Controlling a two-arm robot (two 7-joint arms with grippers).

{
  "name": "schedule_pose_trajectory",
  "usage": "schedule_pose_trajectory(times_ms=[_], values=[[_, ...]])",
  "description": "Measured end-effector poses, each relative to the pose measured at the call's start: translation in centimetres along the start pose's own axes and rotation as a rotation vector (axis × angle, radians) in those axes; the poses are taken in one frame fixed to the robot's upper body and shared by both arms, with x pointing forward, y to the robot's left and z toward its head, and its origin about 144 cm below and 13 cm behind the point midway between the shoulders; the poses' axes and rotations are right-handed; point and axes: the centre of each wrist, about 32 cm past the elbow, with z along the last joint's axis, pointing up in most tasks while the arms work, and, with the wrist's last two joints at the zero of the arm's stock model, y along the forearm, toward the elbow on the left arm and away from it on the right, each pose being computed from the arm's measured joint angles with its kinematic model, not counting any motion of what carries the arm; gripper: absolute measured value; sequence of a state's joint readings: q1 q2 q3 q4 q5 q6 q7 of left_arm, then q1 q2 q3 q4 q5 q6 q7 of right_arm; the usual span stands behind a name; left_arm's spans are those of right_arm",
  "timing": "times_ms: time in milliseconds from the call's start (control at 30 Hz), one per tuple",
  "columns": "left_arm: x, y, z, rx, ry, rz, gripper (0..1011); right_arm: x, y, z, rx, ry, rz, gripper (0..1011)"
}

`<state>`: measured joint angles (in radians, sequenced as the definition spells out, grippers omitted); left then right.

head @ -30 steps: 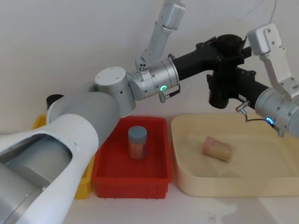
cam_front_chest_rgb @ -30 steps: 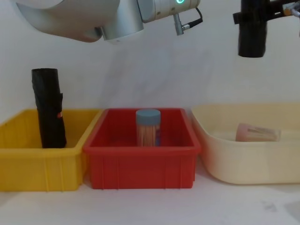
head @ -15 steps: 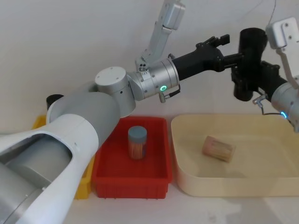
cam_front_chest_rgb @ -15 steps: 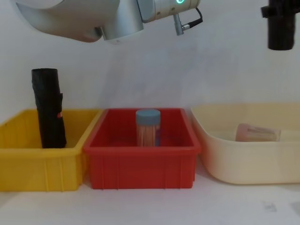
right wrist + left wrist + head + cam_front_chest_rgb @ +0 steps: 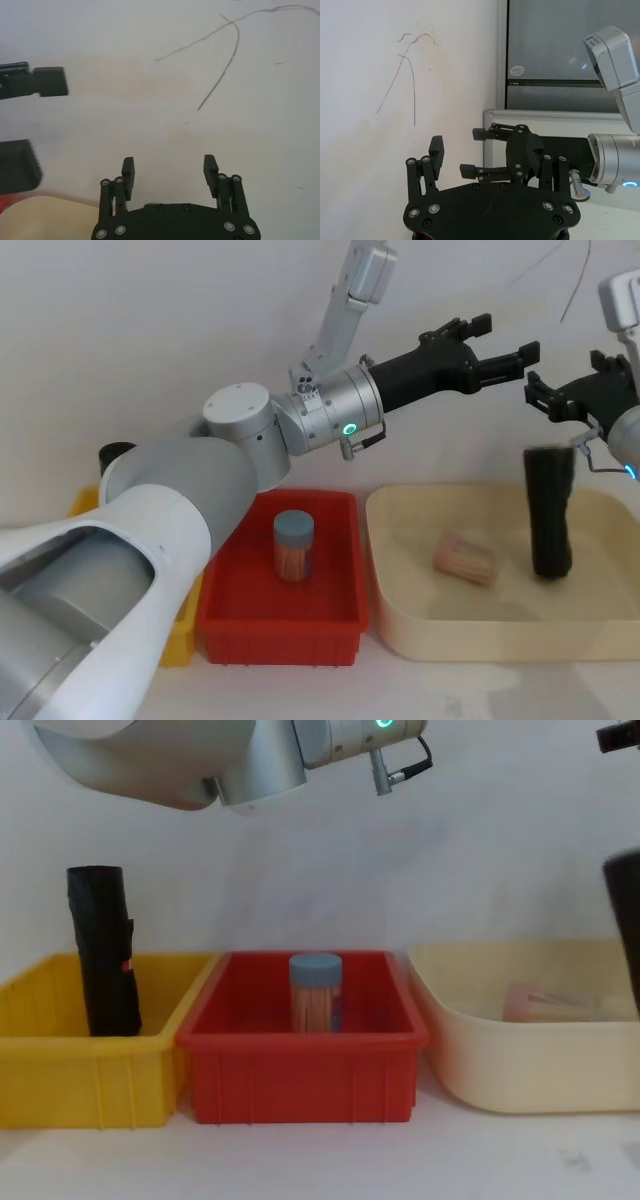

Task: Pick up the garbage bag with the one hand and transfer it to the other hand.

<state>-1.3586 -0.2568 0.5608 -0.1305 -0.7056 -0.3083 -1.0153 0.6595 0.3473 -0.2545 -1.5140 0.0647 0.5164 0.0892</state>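
Head view: the garbage bag (image 5: 549,510) is standing upright in the cream tray (image 5: 400,620), near its right edge. The left pincer (image 5: 505,343) and right pincer (image 5: 560,392) are spreading empty above. Chest view: another roll (image 5: 103,950) is leaning in the yellow bin (image 5: 60,1070).

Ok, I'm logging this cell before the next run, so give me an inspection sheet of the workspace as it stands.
Surface: white table carrying three bins side by side.
Job's things: garbage bag upright in the beige tub, below the right gripper and gripped by nothing.
Clutter: second black roll standing in the yellow bin; blue-lidded jar in the red bin; tan cylinder lying in the beige tub.
Grippers: left gripper open, raised above the tub; right gripper open, facing it.
Cables: thin cable looping at the left wrist.
Surroundings: white wall with thin dark scrawled lines.
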Motion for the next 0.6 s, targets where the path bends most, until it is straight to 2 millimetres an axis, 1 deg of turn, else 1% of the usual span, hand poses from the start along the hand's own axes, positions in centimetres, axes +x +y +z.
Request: schedule_pose_trajectory(times_ms=[33, 67, 100, 233, 600], values=[[0.00, 0.00, 0.00, 0.000, 0.000, 0.000, 1002, 0.08, 0.03, 0.01, -0.001, -0.001, -0.007, 855], [0.00, 0.00, 0.00, 0.000, 0.000, 0.000, 1002, 0.11, 0.05, 0.02, -0.002, -0.002, -0.011, 863], [0.00, 0.00, 0.00, 0.000, 0.000, 0.000, 1002, 0.17, 0.08, 0.02, -0.003, -0.003, -0.017, 901], [0.00, 0.00, 0.00, 0.000, 0.000, 0.000, 1002, 0.30, 0.13, 0.02, -0.006, -0.006, -0.031, 1002], [0.00, 0.00, 0.00, 0.000, 0.000, 0.000, 1002, 0.48, 0.22, 0.04, -0.010, -0.010, -0.052, 1001]])
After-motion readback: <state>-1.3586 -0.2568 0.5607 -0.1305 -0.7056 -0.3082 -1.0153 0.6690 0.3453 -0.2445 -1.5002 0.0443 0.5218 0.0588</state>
